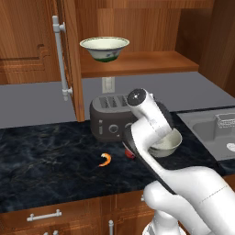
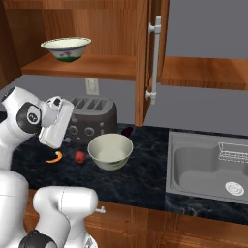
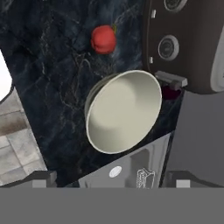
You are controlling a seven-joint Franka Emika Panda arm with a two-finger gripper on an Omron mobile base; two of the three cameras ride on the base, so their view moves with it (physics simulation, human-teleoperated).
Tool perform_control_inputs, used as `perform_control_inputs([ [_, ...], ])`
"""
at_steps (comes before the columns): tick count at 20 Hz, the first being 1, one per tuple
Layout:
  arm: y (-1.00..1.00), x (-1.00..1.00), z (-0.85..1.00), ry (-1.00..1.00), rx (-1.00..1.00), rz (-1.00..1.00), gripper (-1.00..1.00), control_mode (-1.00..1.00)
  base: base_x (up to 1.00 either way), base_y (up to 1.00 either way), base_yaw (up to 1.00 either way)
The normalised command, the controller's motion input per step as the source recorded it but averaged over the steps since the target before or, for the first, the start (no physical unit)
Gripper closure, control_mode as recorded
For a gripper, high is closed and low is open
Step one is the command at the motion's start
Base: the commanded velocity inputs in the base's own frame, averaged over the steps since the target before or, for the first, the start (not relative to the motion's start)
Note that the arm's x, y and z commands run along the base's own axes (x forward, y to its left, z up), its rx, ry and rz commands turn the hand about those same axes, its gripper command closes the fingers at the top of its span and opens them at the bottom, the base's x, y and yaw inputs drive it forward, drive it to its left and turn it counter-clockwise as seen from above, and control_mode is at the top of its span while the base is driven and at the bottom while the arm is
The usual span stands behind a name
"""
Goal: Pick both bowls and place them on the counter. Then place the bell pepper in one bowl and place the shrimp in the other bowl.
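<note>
Two cream bowls are in play. One bowl, the deeper bowl (image 2: 110, 151), stands upright on the black marble-look bench (image 1: 46, 156), in front of the dark toaster (image 2: 92, 118) and just left of the steel sink (image 2: 208, 169) as the right base view shows it. It is empty inside. In the left base view the arm (image 1: 151, 133) covers much of it, leaving only its right rim visible. The other bowl, the wide shallow bowl (image 1: 104, 47), sits on the wooden cabinet shelf (image 1: 151, 62) above the toaster, with a green mark on its outer wall, beside the open cabinet door (image 1: 69, 55).

The bell pepper (image 2: 80, 156) lies on the bench just beside the deeper bowl, apart from it, on the side away from the sink. The shrimp (image 1: 105, 159) lies farther along the bench on that same side, near the pepper but not touching it.

The gripper (image 3: 109, 186) hangs to the left of the deeper bowl; the hand view looks down into the bowl's pale interior, with the pepper beyond its rim and the toaster's knobs along one edge. The fingers (image 3: 41, 177) are released, spread wide with nothing between them, one tip showing at each lower corner of that view.
</note>
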Motion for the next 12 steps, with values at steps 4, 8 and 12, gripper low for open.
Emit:
perform_control_inputs([
  [4,0.14,-0.23,0.44,-0.08,0.00,0.22,-1.00,-1.00,0.00,0.00,0.00],
  [8,0.21,-0.09,0.44,-0.01,0.02,0.25,-1.00,-1.00,0.00,0.00,0.00],
  [12,0.16,-0.18,0.36,0.00,0.07,0.21,-1.00,-1.00,0.00,0.00,0.00],
])
